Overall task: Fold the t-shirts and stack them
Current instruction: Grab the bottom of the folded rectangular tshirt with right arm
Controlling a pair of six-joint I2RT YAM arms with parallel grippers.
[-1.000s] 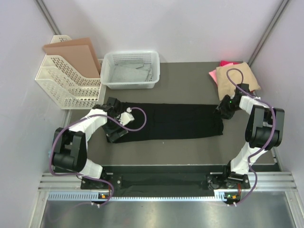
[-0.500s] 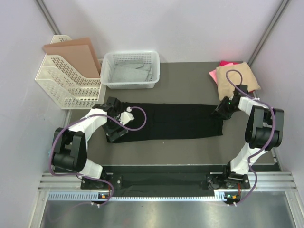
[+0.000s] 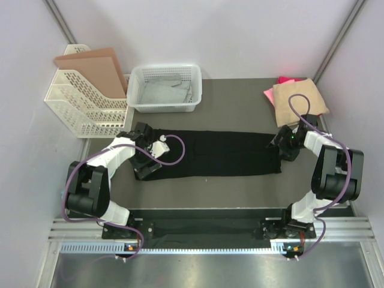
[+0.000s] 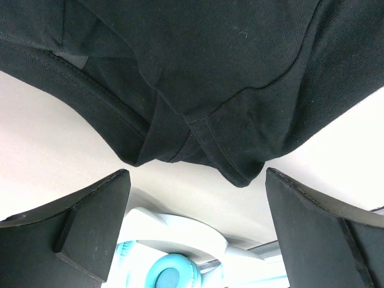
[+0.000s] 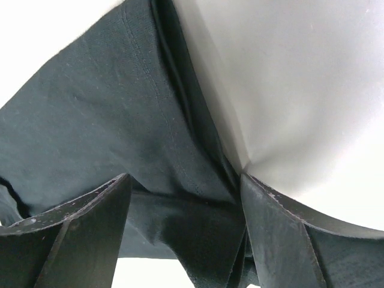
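While peeking down from above, seeing the black shirt (image 3: 213,154) lying as a long folded strip across the middle of the table (image 3: 240,108). Spotting the left gripper (image 4: 197,180) at its left end with jaws spread wide, pinching nothing, hem just ahead. Finding the right gripper (image 5: 185,180) at the right end, likewise gaping, cloth edge running between the fingers. Also noticing the tan shirt (image 3: 298,99) resting on the pink shirt (image 3: 284,80) in the far right corner.
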